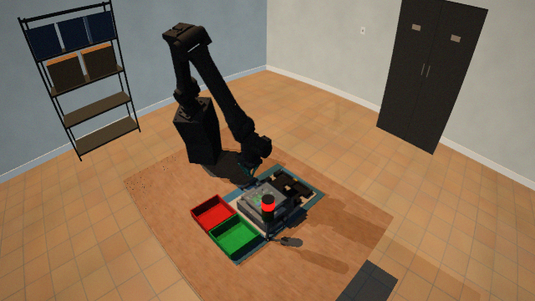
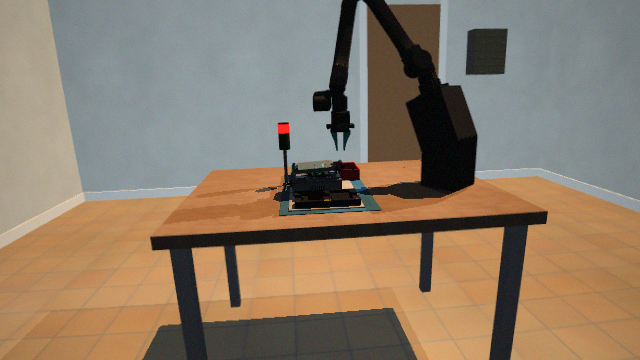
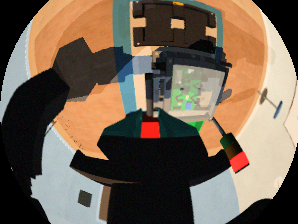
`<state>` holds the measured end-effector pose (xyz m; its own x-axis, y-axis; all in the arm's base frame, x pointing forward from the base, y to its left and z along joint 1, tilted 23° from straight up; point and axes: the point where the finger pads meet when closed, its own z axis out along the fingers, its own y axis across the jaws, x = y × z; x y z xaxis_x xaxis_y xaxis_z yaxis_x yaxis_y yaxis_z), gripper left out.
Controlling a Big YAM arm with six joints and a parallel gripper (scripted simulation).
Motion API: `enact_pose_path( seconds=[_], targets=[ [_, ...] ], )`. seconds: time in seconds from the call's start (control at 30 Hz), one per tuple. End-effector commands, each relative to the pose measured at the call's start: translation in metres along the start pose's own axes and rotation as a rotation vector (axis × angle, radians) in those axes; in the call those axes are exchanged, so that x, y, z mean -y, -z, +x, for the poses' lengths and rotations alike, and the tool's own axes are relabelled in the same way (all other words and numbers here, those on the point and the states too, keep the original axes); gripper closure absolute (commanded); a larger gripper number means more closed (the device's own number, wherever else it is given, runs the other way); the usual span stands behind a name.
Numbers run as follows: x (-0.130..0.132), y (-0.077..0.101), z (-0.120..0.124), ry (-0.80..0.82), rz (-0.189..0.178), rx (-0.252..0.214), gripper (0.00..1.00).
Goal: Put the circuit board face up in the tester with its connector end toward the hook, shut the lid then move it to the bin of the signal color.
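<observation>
The green circuit board (image 1: 260, 196) lies in the tester (image 1: 263, 202) under the shut clear lid; it also shows in the wrist view (image 3: 189, 91). The signal tower (image 1: 267, 205) beside the tester shows red, as also seen in the exterior view (image 2: 284, 129). My gripper (image 2: 341, 145) hangs above the tester's far side, well clear of the lid, fingers nearly together with nothing between them. In the top view the gripper (image 1: 249, 171) is behind the tester. The red bin (image 1: 212, 211) and the green bin (image 1: 235, 235) stand side by side left of the tester, both empty.
The black tray (image 1: 292, 186) lies on the blue bench mat right of the tester, with both pockets empty (image 3: 174, 23). The arm's black base (image 1: 198, 130) stands at the table's back. The tower's pole stands close to the tester's front corner.
</observation>
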<state>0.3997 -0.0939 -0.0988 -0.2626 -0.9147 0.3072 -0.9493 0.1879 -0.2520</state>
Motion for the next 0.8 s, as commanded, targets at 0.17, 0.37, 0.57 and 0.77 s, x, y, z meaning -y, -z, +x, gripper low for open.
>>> enact_pose_path(
  seconds=[0.17,0.37,0.57,0.77],
  targets=[
    [0.003,-0.002,0.002,0.017,0.004,0.004,0.74],
    [0.007,-0.008,0.002,0.011,0.011,0.004,0.74],
    [0.006,-0.014,0.002,0.012,0.010,0.004,0.74],
    [0.006,-0.023,0.002,0.012,0.009,0.004,0.74]
  ],
)
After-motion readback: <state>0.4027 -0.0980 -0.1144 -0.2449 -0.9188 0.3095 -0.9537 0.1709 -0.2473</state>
